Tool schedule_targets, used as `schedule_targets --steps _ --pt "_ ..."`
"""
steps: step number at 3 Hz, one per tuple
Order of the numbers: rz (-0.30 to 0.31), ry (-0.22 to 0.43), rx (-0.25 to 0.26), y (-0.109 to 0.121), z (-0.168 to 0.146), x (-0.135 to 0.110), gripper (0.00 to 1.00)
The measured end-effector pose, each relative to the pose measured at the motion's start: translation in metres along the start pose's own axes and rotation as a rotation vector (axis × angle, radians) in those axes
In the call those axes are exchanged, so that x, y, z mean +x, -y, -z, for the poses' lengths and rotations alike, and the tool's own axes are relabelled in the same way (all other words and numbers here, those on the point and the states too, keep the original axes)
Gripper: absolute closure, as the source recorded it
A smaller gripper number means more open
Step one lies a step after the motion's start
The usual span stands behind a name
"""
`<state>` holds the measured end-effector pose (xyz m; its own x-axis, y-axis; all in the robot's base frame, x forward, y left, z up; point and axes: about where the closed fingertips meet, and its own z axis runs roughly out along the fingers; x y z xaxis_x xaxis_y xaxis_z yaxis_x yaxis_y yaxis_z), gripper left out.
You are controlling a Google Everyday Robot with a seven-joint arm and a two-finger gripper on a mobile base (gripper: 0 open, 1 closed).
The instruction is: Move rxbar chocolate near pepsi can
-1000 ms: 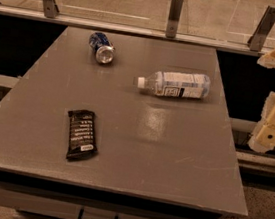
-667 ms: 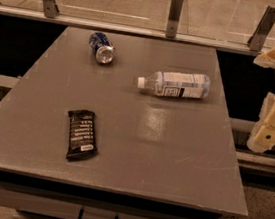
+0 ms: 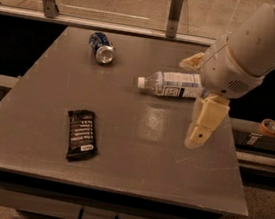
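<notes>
The rxbar chocolate (image 3: 81,135), a flat black wrapper with white text, lies on the grey table (image 3: 137,152) near the front left. The pepsi can (image 3: 101,47) lies on its side at the back left, its silver end facing the front. My gripper (image 3: 187,103) hangs over the table's right side on the white arm (image 3: 246,50). It is open and empty, well to the right of the bar and apart from both bar and can.
A clear plastic bottle with a pale label (image 3: 171,84) lies on its side at the middle right, partly behind my gripper. A tape roll (image 3: 269,127) sits on a ledge right of the table. A metal rail with posts (image 3: 174,15) runs behind the table.
The arm and gripper have come in from the right edge to over the table's right side, near the bottle. The bar, can and bottle lie as before.
</notes>
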<state>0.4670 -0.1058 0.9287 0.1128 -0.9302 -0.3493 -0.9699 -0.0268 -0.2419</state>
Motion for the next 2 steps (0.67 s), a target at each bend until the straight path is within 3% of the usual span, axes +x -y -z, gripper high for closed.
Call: schedule_targets --steps 1,2 --pt "0.099 0.104 -0.044 -0.0024 -0.042 -0.0613 0.0" --pt "0.106 0.11 -0.041 -0.0022 -0.0429 -0.0665 0.0"
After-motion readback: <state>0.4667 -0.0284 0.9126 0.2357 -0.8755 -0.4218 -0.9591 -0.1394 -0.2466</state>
